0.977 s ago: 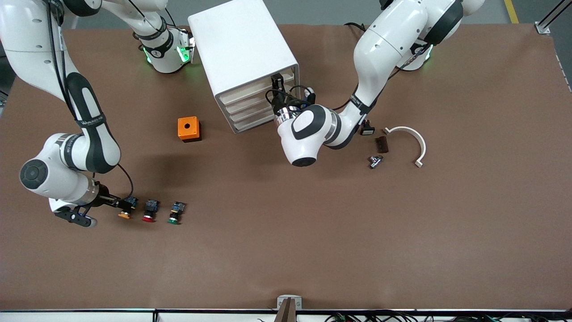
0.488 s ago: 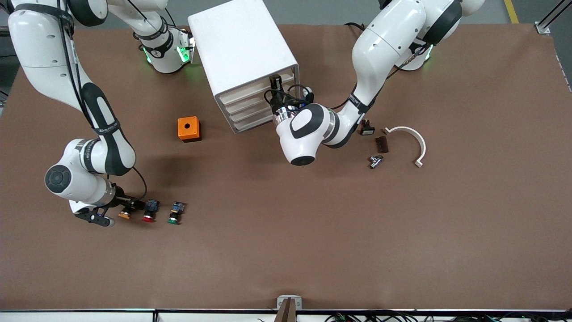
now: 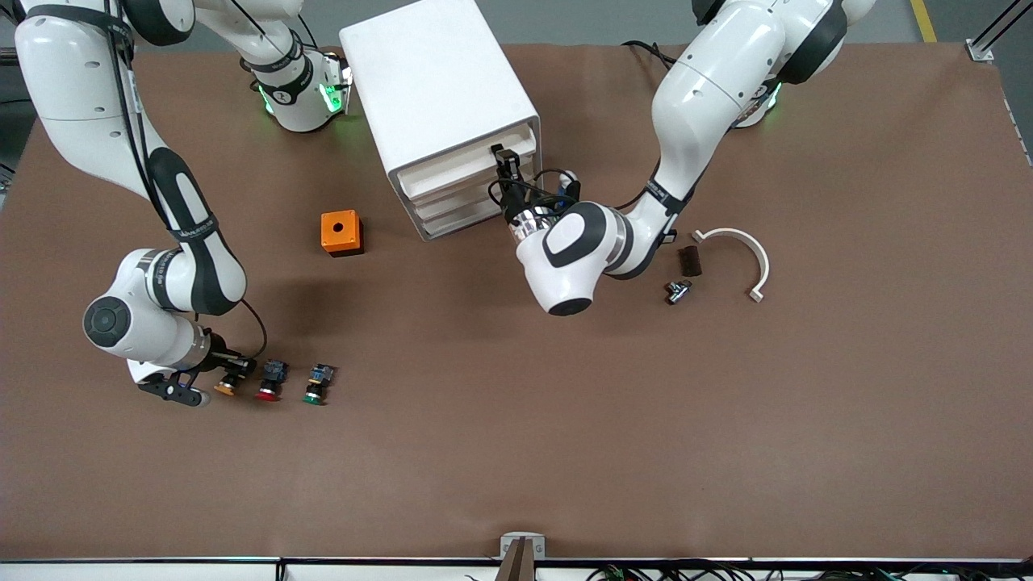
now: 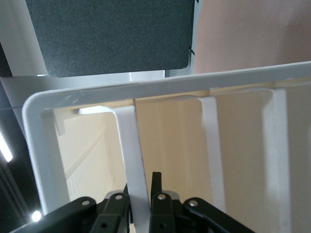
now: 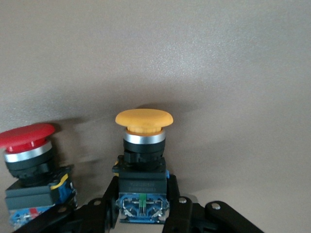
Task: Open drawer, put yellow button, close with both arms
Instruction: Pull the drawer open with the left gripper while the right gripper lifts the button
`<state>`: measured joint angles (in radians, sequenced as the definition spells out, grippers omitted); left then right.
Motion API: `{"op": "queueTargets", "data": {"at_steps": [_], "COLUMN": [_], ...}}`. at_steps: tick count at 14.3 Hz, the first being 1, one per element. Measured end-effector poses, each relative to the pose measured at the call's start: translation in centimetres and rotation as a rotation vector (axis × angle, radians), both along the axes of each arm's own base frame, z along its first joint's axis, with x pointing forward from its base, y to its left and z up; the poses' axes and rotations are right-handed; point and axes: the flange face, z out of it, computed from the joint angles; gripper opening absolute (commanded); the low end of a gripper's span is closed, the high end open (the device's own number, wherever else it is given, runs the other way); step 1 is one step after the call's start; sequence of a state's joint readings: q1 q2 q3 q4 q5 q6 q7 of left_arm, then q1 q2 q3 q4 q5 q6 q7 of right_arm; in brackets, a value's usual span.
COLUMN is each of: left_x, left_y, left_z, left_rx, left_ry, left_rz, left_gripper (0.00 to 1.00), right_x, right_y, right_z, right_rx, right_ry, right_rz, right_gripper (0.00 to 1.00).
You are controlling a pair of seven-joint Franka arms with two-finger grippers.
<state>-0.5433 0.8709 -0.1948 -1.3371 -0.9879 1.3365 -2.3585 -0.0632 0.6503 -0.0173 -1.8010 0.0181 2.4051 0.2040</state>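
Now my right gripper (image 5: 142, 213) sits low on the desk (image 3: 565, 452) toward the right arm's end, its fingers clamped on the blue-grey rear block of the yellow button (image 5: 143, 160), so the cap stays clear and the body cannot roll when I lift; the red button (image 3: 269, 386) lies just beside it and the green button (image 3: 316, 385) next in the row, which is why I come in along the button's length rather than across the row; my left gripper (image 3: 507, 171) is closed on the edge of the drawer (image 3: 468, 171), the top one in the white cabinet (image 3: 440, 105), holding it to pull it open; the front view shows both arms and the row at once; only the right wrist view shows the fingers pressing the block; only the left wrist view shows the thin white drawer lip pinched between the fingers.
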Motion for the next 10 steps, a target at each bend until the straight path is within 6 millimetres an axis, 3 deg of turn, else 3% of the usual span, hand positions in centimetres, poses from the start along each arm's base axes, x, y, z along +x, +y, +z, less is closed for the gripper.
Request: {"op": "queueTargets", "data": {"at_steps": [2, 3, 6, 8, 10], "left_x": [1.6, 2.5, 5.0, 6.2, 7.2], "left_y": [1.4, 2.2, 4.7, 5.9, 7.0], "left_z": [0.0, 0.0, 0.1, 0.1, 0.1], "left_rx": [0.000, 0.000, 0.000, -0.001, -0.002], "left_ry": [-0.001, -0.002, -0.007, -0.011, -0.013], "left_rz": [0.032, 0.050, 0.107, 0.138, 0.163], "left_gripper": [0.15, 0.15, 0.16, 0.16, 0.17], "right_x": [0.1, 0.3, -0.2, -2.0, -4.4], "right_y": [0.5, 1.4, 5.8, 9.1, 12.5], "right_z": [2.4, 4.7, 14.4, 20.2, 24.5], "right_rx": [0.006, 0.007, 0.021, 0.065, 0.072], "right_ry": [0.042, 0.067, 0.073, 0.066, 0.082], "right_rz": [-0.009, -0.030, -0.140, -0.228, -0.314], "right_gripper": [0.00, 0.00, 0.00, 0.00, 0.00]}}
